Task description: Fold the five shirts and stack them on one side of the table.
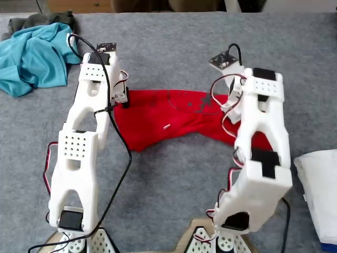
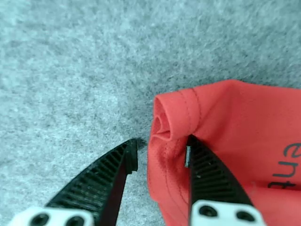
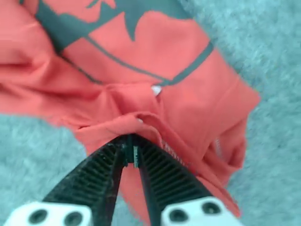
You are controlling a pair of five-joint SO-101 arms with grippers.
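Centrally, the red shirt (image 1: 168, 118) is lying crumpled on the grey table (image 1: 174, 47), between the two arms. The left hand (image 2: 161, 148) is standing spread at the shirt's hem corner, one finger on the cloth and the other over bare table. The right hand (image 3: 131, 143) is pinching a raised fold of the red shirt, its fingers pressed together. A teal shirt (image 1: 34, 52) is lying bunched at the far left corner, and a white shirt (image 1: 318, 179) is lying at the near right edge.

Dark lettering (image 2: 287, 165) runs along the red shirt (image 2: 235, 122) lying on the grey worktop (image 2: 70, 70), but it is cut off and no whole word can be read. A dark printed graphic (image 3: 113, 19) crosses the shirt's front. A small white label (image 1: 166, 126) shows nothing legible.
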